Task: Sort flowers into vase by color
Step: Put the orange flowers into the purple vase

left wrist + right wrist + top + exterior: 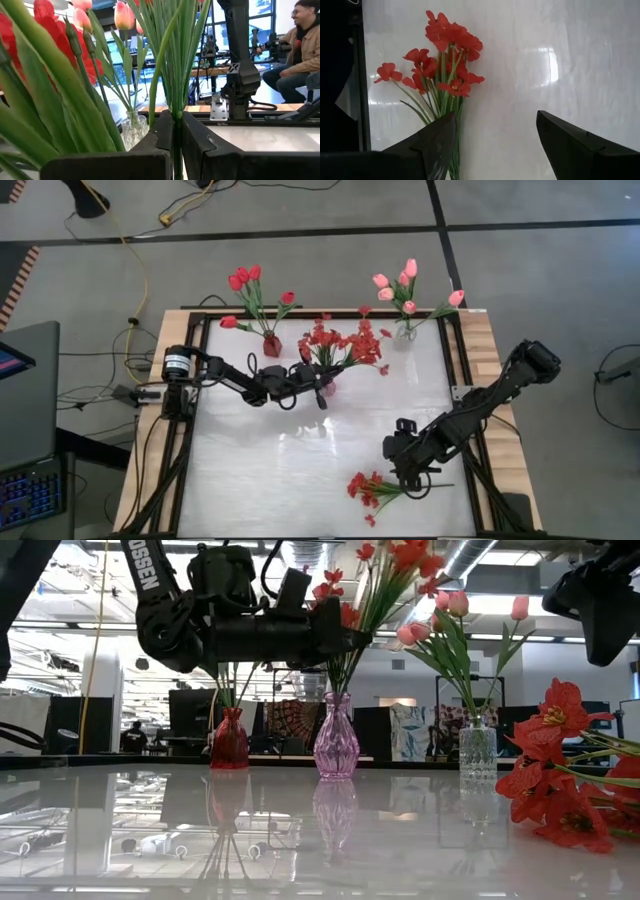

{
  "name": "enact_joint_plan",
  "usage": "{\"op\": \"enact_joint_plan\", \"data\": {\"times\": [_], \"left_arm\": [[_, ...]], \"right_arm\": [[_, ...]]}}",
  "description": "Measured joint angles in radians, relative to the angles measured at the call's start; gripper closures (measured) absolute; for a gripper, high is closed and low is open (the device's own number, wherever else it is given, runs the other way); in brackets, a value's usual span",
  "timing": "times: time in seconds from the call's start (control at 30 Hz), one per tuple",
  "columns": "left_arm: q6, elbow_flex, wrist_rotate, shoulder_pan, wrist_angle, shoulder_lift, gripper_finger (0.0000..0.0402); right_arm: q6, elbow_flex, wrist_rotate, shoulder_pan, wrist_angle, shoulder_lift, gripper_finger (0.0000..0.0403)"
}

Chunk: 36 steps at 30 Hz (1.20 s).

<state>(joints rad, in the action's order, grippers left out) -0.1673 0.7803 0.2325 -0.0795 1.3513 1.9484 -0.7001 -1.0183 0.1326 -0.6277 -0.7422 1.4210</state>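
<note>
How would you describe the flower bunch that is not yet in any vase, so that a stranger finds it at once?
Start at the white table and go to the edge opposite the three vases, on the right arm's side. There, under the open right end effector, lies a red bunch of small blossoms. It is the only flowers lying flat on the table; all the others stand upright in vases.

red tulips [247,285]: upright in red vase, far-left of table
pink tulips [405,285]: upright in clear vase, far-right
red bunch [345,340]: in pink vase, far-middle
loose red bunch [372,488]: lying flat, near-right edge
</note>
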Motion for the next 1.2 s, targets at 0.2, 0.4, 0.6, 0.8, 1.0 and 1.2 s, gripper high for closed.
{"op": "enact_joint_plan", "data": {"times": [0.2, 0.4, 0.6, 0.8, 1.0, 1.2], "left_arm": [[0.004, 0.000, 0.000, 0.001, 0.001, 0.001, 0.0401], [0.038, -0.013, 0.000, 0.001, 0.205, 0.112, 0.0401], [0.042, -0.009, -0.008, 0.010, 0.182, 0.137, 0.0398], [0.046, -0.011, -0.008, 0.012, 0.182, 0.139, 0.0374], [0.041, -0.011, 0.006, 0.014, 0.156, 0.139, 0.0341], [0.005, -0.011, 0.008, 0.024, 0.157, 0.139, 0.0287]], "right_arm": [[-0.007, 0.000, 0.000, 0.000, 0.026, 0.000, 0.0101], [-0.007, 0.000, -0.001, 0.000, 0.026, 0.000, 0.0101], [0.001, 0.000, -0.001, 0.000, 0.023, 0.000, 0.0101], [0.002, 0.000, -0.001, 0.003, 0.021, 0.000, 0.0101], [0.002, 0.000, -0.002, 0.003, 0.021, 0.000, 0.0101], [0.002, 0.000, -0.001, 0.003, 0.021, 0.000, 0.0101]]}}
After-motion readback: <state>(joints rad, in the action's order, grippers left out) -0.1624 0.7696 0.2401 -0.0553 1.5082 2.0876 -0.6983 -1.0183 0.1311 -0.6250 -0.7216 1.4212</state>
